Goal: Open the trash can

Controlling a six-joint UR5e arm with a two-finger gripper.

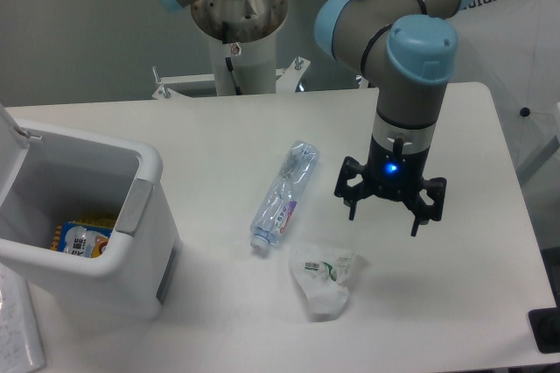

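Observation:
The trash can [140,255] is a large boxy white bin at the left of the table. Its lid [10,132] is swung up at the far left edge of the view, so the inside shows, with a colourful packet [80,239] at the bottom. A grey push-tab [133,207] sits on its right rim. My gripper [385,209] hangs open and empty above the table at the right, far from the bin, its fingers pointing down.
A crushed clear plastic bottle [284,193] lies on the table between the bin and my gripper. A crumpled white wrapper [324,281] lies just below and left of the gripper. The robot base [236,23] stands at the table's back edge.

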